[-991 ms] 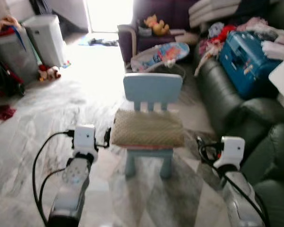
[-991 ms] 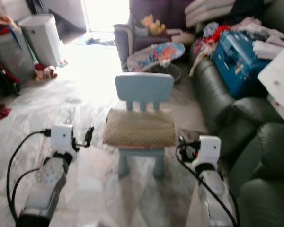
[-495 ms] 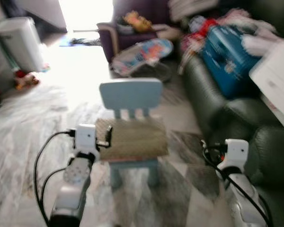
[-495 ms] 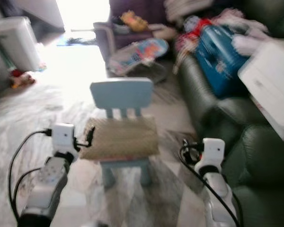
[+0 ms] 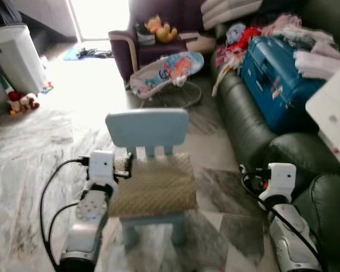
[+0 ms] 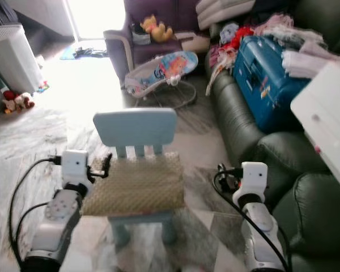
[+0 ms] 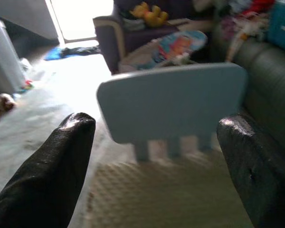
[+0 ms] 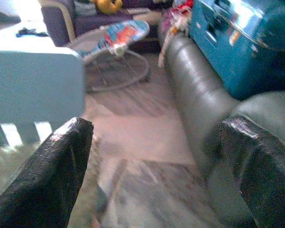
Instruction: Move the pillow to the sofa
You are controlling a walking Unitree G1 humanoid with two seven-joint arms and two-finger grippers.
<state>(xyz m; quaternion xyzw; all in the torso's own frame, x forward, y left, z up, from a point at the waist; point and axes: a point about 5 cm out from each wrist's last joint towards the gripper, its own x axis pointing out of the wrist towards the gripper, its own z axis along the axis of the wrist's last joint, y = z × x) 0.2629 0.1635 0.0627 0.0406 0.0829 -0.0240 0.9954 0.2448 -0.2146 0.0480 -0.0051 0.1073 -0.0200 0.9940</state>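
The pillow (image 5: 153, 187), tan with a woven texture, lies flat on the seat of a small blue chair (image 5: 147, 129) beside the dark sofa (image 5: 255, 122). The left pincer (image 7: 154, 161) hovers at the pillow's left edge, its 2 fingers wide apart. The right pincer (image 8: 156, 166), held right of the chair near the sofa, is also spread.

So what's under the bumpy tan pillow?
The pillow lies flat on the seat of a small light blue chair. It covers nearly the whole seat, so the seat's top is hidden; the chair's legs show below.

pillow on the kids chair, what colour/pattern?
The pillow is tan-beige with a fine dotted, quilted texture, lying on the light blue chair. Clearest in the left eye view.
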